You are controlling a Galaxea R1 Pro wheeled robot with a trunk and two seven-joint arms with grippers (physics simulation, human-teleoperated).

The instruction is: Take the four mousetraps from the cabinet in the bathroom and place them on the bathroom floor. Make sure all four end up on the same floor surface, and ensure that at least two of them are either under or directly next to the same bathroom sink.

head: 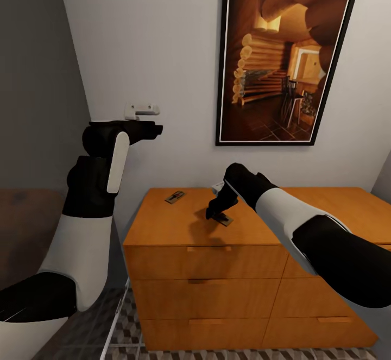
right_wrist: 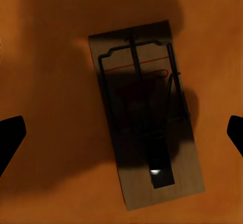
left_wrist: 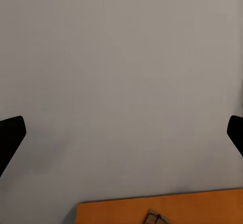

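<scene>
The orange-brown cabinet (head: pixel 179 229) stands against the white wall, and two mousetraps lie on its flat top. One mousetrap (head: pixel 175 197) sits near the back left. The other mousetrap (head: pixel 222 219) lies mid-top, directly under my right gripper (head: pixel 214 214), which points down at it. In the right wrist view this dark board with wire parts (right_wrist: pixel 144 112) lies flat between the spread fingertips (right_wrist: pixel 11 135) of my open right gripper (right_wrist: pixel 123 135), untouched. My left gripper (head: pixel 156 129) is raised toward the wall, open and empty (left_wrist: pixel 121 135). The left wrist view catches the cabinet top (left_wrist: pixel 192 206) and a trap (left_wrist: pixel 156 217).
A large framed picture (head: pixel 282 56) of a log interior hangs above the cabinet. A small white bracket (head: pixel 141 111) is on the wrist of my left gripper. Cube-patterned floor tiles (head: pixel 130 316) show left of and below the slot-handled drawers (head: pixel 209 249).
</scene>
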